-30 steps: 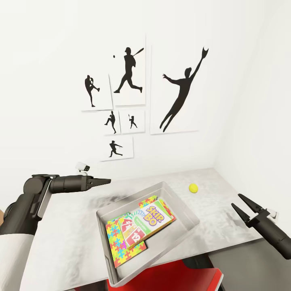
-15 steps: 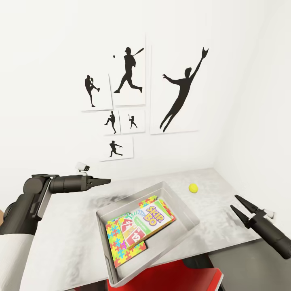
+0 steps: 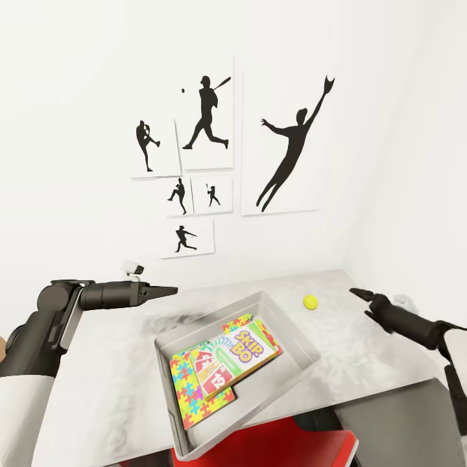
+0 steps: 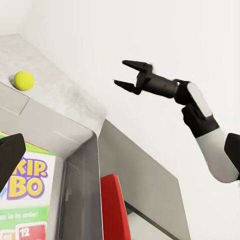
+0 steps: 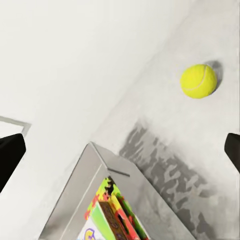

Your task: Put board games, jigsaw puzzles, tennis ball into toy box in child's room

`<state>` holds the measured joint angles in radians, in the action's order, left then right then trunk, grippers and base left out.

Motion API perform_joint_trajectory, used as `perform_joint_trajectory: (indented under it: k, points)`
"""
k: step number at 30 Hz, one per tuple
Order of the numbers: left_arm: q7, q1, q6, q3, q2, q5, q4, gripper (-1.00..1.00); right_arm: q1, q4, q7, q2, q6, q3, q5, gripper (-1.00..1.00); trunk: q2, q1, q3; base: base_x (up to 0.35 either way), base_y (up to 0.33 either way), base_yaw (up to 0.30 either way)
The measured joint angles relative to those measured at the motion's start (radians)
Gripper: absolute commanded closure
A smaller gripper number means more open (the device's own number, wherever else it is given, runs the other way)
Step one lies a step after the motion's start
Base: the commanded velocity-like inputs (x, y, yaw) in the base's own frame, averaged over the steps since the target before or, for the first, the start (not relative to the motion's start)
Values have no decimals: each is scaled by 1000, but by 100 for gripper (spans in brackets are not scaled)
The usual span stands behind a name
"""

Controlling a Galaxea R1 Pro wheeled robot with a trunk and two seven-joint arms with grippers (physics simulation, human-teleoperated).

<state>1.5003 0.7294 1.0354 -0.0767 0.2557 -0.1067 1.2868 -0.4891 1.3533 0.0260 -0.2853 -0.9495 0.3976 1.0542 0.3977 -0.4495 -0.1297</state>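
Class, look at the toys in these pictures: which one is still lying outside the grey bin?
The tennis ball: it sits on the bare table, while the others lie inside the toy box.

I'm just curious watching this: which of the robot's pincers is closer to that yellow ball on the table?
The right pincer. It hovers open beside the tennis ball, pointing toward it. The left pincer is farther off, across the toy box.

White walls (image 3: 78,97) meeting in a corner, 6 black baseball silhouette prints (image 3: 214,162) hung, evenly lit, a red seat (image 3: 285,447) glimpsed below.
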Motion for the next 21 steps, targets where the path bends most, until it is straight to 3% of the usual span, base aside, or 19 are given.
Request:
perform_joint_trajectory:
  k: [2, 4, 8, 10, 12, 13, 15, 16, 18, 21]
  points:
    - [0, 0, 0, 0, 0, 0, 0, -100, -109, -6, 170, 4, -28, -59, -5, -100, 0, 0, 0, 0, 0, 0]
    - [0, 0, 0, 0, 0, 0, 0, -100, -186, -33, 275, 6, -39, -106, -5, -100, 0, 0, 0, 0, 0, 0]
    - [0, 0, 0, 0, 0, 0, 0, -100, -334, -177, 399, 12, -41, -180, -9, -100, 0, 0, 0, 0, 0, 0]
    - [0, 0, 0, 0, 0, 0, 0, -100, -405, -298, 428, 27, -32, -206, -14, -100, 0, 0, 0, 0, 0, 0]
    - [0, 0, 0, 0, 0, 0, 0, -100, -513, -525, 457, 50, 12, -238, -27, -100, 0, 0, 0, 0, 0, 0]
    - [0, 0, 0, 0, 0, 0, 0, -100, -565, -639, 469, 56, 38, -262, -47, -100, 0, 0, 0, 0, 0, 0]
    - [0, 0, 0, -1, 1, 0, 0, -100, -614, -745, 479, 61, 69, -294, -78, -100, 0, 0, 0, 0, 0, 0]
    - [0, 0, 0, -1, 1, 0, 0, -100, -656, -828, 484, 68, 100, -327, -114, -100, 0, 0, 0, 0, 0, 0]
    - [1, 0, 0, -3, 1, 0, 0, -100, -704, -913, 487, 80, 142, -369, -168, -100, 0, 0, 0, 0, 0, 0]
    - [1, 0, 1, -5, 2, 0, 0, -100, -737, -964, 483, 99, 169, -400, -219, -100, 0, 0, 0, 0, 0, 0]
